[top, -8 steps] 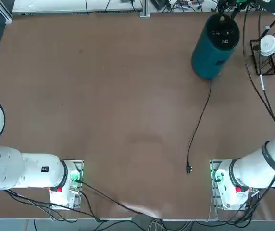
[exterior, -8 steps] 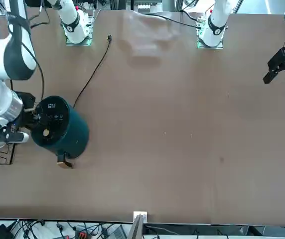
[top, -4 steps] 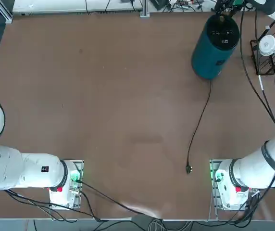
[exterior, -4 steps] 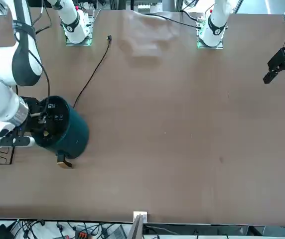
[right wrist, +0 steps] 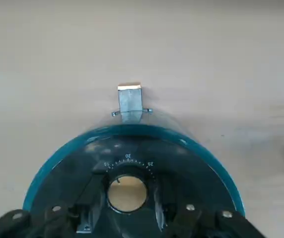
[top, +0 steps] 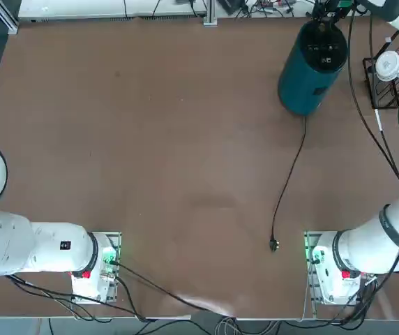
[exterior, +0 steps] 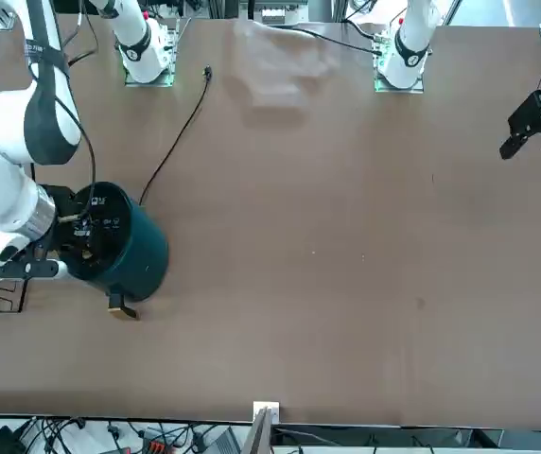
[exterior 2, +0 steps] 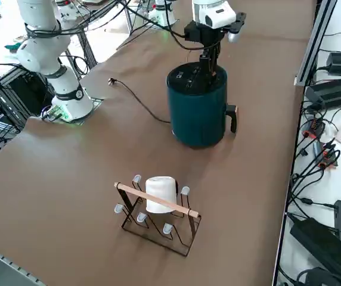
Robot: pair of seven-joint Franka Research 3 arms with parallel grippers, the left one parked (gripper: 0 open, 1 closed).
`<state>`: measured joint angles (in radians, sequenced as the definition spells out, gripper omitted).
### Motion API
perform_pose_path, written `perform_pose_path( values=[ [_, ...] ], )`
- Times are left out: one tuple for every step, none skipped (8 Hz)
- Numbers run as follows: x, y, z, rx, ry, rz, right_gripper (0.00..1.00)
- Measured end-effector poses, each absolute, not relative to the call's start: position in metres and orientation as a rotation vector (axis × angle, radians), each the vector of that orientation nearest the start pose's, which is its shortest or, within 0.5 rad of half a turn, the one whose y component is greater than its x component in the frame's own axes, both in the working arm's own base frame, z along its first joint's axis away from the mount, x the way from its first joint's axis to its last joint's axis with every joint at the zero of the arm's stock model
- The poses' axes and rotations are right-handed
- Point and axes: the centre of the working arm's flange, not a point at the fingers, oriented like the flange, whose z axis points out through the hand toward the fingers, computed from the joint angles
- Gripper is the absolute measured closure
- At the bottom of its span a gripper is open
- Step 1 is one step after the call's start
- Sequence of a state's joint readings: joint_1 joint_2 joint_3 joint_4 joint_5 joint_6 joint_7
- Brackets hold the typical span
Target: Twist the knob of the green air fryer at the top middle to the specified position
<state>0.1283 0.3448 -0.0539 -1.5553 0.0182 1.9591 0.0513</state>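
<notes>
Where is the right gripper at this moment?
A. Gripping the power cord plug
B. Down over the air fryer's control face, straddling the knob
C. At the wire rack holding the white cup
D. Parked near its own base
B: the right gripper sits at the green air fryer's black top, fingers on either side of the knob.

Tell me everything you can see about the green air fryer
The green air fryer is a dark teal cylinder standing upright on the brown table, far side. Its black top face carries white markings and a gold-tan knob. A handle juts from its side; a black cord trails off unplugged. The right gripper straddles the knob, fingers apart.
</notes>
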Motion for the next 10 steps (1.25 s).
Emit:
perform_pose_path(
  values=[
    [0.6664, 0.0569, 0.4559, -3.137, -0.036, -0.096, 0.53],
    [0.6664, 0.0567, 0.4559, -3.137, -0.035, -0.095, 0.53],
    [0.6664, 0.0567, 0.4559, -3.136, -0.035, -0.095, 0.53],
    [0.6664, 0.0567, 0.4559, -3.136, -0.035, -0.095, 0.53],
    [0.6664, 0.0567, 0.4558, -3.136, -0.051, -0.094, 0.53],
    [0.6664, 0.0568, 0.4558, -3.136, -0.109, -0.094, 0.53],
    [0.6663, 0.0568, 0.4558, -3.133, -0.212, -0.094, 0.53],
    [0.6663, 0.0567, 0.4558, -3.124, -0.333, -0.094, 0.53],
    [0.6663, 0.0567, 0.4558, -3.109, -0.468, -0.094, 0.53],
    [0.6664, 0.0566, 0.4558, -3.086, -0.617, -0.093, 0.53]
  ],
)
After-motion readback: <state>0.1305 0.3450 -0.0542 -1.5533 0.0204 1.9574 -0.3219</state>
